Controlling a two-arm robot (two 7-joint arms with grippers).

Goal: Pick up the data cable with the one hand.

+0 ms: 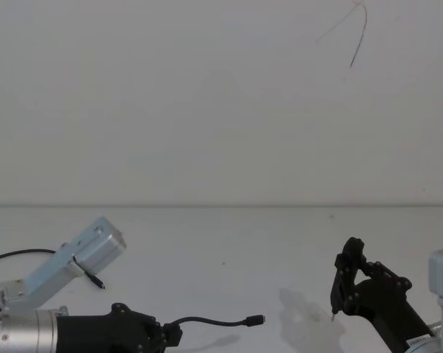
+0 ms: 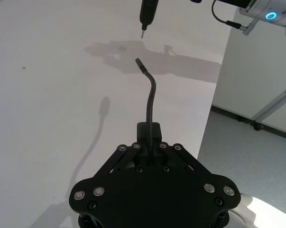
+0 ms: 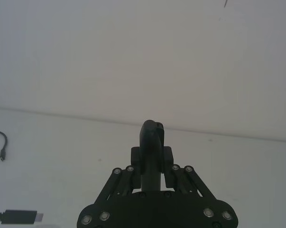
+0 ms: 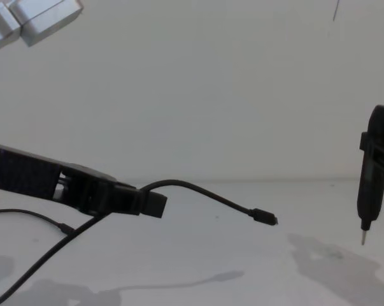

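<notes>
The data cable (image 1: 214, 321) is a thin black cord with a small metal-tipped plug (image 1: 256, 320). My left gripper (image 1: 173, 334) is shut on it well behind the plug and holds it above the white table. In the left wrist view the cable (image 2: 150, 95) rises from the shut left gripper (image 2: 149, 130). From the chest, the cable (image 4: 204, 193) arcs right from the left gripper (image 4: 155, 204) to the plug (image 4: 265, 217); its slack trails down to the left. My right gripper (image 1: 344, 283) is shut on a black pen-shaped tool (image 4: 372, 185), held upright, tip down, to the right of the plug.
A short black lead (image 1: 89, 273) lies on the table behind my silver left arm (image 1: 74, 257). The white table (image 1: 228, 250) meets a pale wall at the back. In the left wrist view the table's edge (image 2: 214, 95) drops to the floor to the right of the plug.
</notes>
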